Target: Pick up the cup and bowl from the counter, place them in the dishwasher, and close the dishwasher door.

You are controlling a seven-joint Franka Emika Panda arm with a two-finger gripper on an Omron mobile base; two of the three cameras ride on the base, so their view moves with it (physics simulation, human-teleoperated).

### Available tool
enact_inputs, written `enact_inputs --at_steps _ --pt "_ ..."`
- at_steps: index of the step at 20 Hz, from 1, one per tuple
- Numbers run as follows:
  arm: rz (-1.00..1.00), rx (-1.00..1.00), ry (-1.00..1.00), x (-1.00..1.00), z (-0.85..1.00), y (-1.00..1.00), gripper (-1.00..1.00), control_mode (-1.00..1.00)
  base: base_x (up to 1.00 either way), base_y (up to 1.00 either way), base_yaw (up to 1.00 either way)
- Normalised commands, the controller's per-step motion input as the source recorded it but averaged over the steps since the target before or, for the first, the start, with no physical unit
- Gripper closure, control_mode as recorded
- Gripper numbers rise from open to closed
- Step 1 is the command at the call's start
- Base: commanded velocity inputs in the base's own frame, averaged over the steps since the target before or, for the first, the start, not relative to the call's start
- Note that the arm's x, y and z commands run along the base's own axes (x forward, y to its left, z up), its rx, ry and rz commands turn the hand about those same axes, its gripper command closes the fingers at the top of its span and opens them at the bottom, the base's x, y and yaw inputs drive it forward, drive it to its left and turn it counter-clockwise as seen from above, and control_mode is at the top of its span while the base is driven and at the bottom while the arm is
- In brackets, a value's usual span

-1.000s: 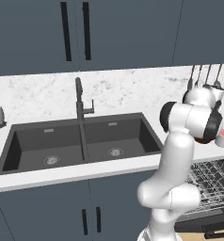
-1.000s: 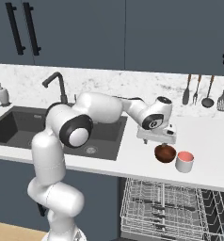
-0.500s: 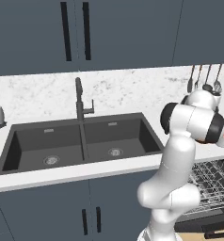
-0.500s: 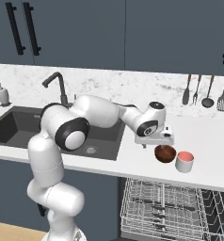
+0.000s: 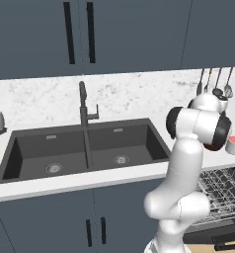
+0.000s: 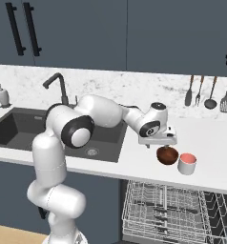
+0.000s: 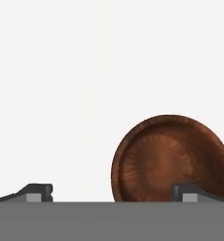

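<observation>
The dark reddish-brown bowl [image 6: 167, 155] sits upright on the white counter [image 6: 215, 143], with the pale cup [image 6: 187, 163] and its salmon inside just to its right. My gripper [image 6: 158, 144] hangs open right above the bowl's left side. In the hand view, the bowl [image 7: 172, 162] lies at the lower right. One fingertip [image 7: 189, 192] is over the bowl's near rim and the other is over bare counter to the left. Nothing is held. The cup [image 5: 234, 145] also peeks out past my arm in the left base view. Below the counter the dishwasher [image 6: 168, 209] is open, its wire rack pulled out.
A black double sink [image 6: 20, 131] with a dark faucet [image 6: 58, 86] lies left of the arm. Utensils [image 6: 206, 93] hang on the back wall behind the cup. A soap bottle [image 6: 2, 95] stands at the far left. Dark cabinets run above and below.
The hand has sunk a little toward the bowl. Its jaws stay wide, and the bowl and cup have not moved.
</observation>
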Motion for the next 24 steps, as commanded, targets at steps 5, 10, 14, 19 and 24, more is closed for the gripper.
enact_inputs --at_steps 5,10,14,19,24 --pt "0.0 0.03 0.03 0.07 0.0 -0.31 -1.0 -1.0 0.0 0.0 0.0" --pt "0.0 0.0 0.03 0.0 -0.1 -0.04 -1.0 -1.0 0.0 0.0 0.0" --pt "0.0 0.0 0.03 0.0 -0.31 0.0 -1.0 -1.0 0.0 0.0 0.0" --pt "0.0 0.0 0.0 0.0 -0.47 0.0 -1.0 -1.0 0.0 0.0 0.0" --pt "0.0 0.0 0.0 0.0 -0.45 0.0 -1.0 -1.0 0.0 0.0 0.0"
